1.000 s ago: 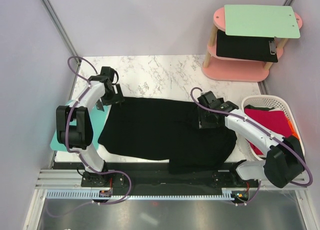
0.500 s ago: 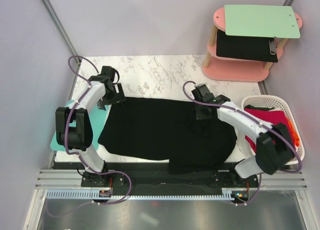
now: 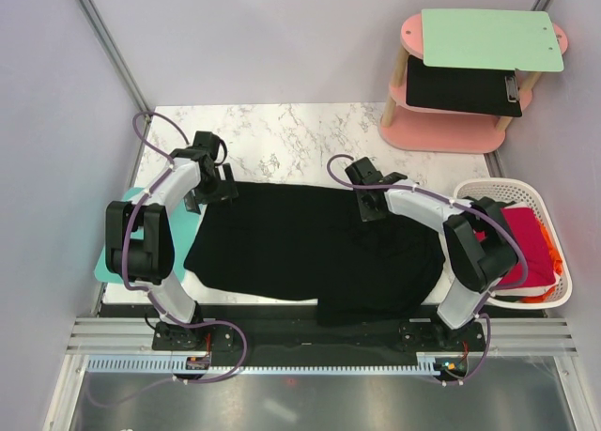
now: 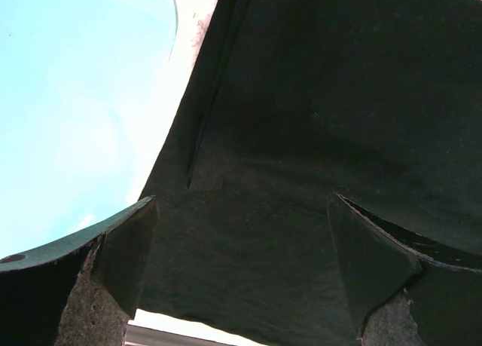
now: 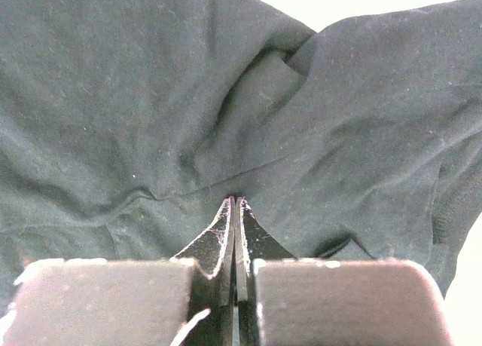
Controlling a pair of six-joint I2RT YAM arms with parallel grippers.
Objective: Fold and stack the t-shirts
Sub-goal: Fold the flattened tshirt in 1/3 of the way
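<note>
Lying on marble table btw lilac walls: black t-shirt; left pincer open, right pincer shut, prob. pinching it.

Fixed overhead camera looks down from high behind the robot across the white marble-patterned table. Both wrist cameras point down at very close range onto the large black cloth t-shirt, which appears in all three views.

The black shirt in the middle is plain. The white basket at right holds a red shirt and orange cloth. The table is white marble with grey veins; the left board is teal.
</note>
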